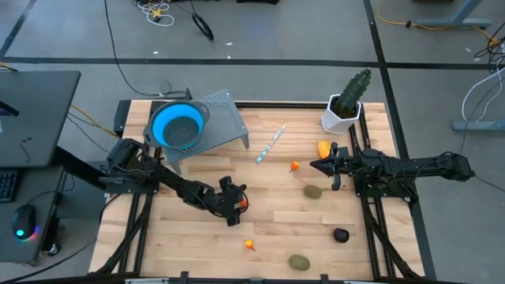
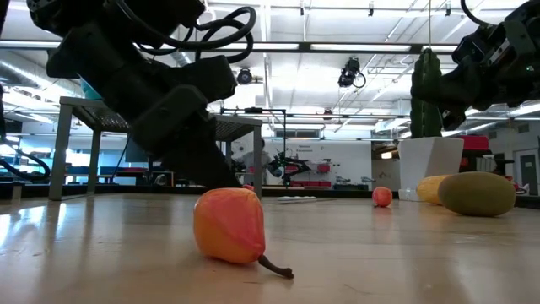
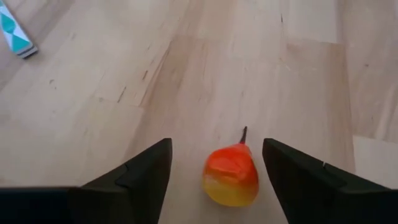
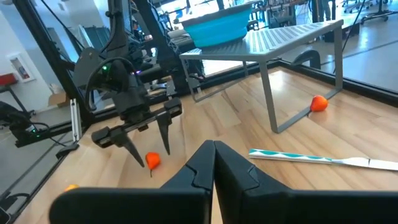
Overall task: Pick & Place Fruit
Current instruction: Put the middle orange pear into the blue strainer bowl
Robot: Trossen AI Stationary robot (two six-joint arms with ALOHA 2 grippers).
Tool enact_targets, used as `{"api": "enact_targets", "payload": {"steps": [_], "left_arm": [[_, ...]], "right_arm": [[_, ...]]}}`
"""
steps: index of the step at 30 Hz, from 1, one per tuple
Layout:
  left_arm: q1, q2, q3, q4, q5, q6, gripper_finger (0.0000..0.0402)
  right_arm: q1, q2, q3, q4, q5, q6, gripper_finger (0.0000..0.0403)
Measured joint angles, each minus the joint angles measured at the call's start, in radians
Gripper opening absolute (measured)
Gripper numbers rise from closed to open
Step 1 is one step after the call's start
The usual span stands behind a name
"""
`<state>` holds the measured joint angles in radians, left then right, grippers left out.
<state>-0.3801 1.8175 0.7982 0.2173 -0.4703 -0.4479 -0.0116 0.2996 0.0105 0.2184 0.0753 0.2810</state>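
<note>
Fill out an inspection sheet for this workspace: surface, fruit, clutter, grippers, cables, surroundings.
Surface: wooden table, bare where visible.
Job's things: small orange fruit lying between the left fingers; three more orange pieces, yellow-orange oval, two olive ovals, dark round fruit, all loose on the table; blue bowl on the grey perforated stand.
Clutter: potted cactus; striped stick.
Grippers: left gripper open, straddling the orange fruit without touching it; right gripper shut, empty, near the yellow-orange oval.
Cables: several on the floor around the table.
Surroundings: desk with a mouse to the left.
</note>
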Motion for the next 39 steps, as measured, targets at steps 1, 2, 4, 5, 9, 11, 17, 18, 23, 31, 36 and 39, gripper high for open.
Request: {"api": "enact_targets", "payload": {"steps": [1,2,4,5,9,11,17,18,23,31,36,39], "left_arm": [[0.000,0.000,0.000,0.000,-0.006,-0.004,0.0251],[0.000,0.000,0.000,0.000,-0.008,-0.004,0.0248],[0.000,0.000,0.000,0.000,-0.008,-0.005,0.0244],[0.000,0.000,0.000,0.000,-0.008,-0.005,0.0244],[0.000,0.000,0.000,0.004,-0.008,-0.013,0.0243],[0.000,0.000,0.000,0.006,-0.008,-0.018,0.0243],[0.000,0.000,0.000,0.005,-0.010,-0.008,0.0243],[0.000,0.000,0.000,0.005,-0.011,-0.005,0.0243],[0.000,0.051,0.000,0.031,-0.012,-0.004,0.0243],[-0.001,0.104,0.004,0.106,-0.054,0.011,0.0242],[0.001,0.093,0.007,0.091,-0.005,0.041,0.0242],[0.001,0.093,0.008,0.079,0.000,0.038,0.0242]], "right_arm": [[0.000,0.000,0.000,0.000,0.000,0.000,0.0013],[0.000,0.000,0.000,0.000,0.000,0.000,0.0013],[0.000,0.000,0.000,0.000,0.000,0.000,0.0013],[0.000,0.000,0.000,0.000,0.000,0.000,0.0013],[0.000,0.000,0.000,0.000,0.000,0.000,0.0013],[0.000,0.000,0.000,0.000,0.000,0.000,0.0013],[0.000,0.000,0.000,0.000,0.000,0.000,0.0013],[0.000,0.000,0.000,0.000,0.000,0.000,0.0013],[0.000,0.000,0.000,0.001,0.001,0.000,0.0013],[0.000,0.000,0.000,0.002,0.001,0.000,0.0013],[0.000,0.000,0.000,0.002,0.001,0.000,0.0013],[0.000,0.000,0.000,0.002,0.001,0.000,0.0013]]}}
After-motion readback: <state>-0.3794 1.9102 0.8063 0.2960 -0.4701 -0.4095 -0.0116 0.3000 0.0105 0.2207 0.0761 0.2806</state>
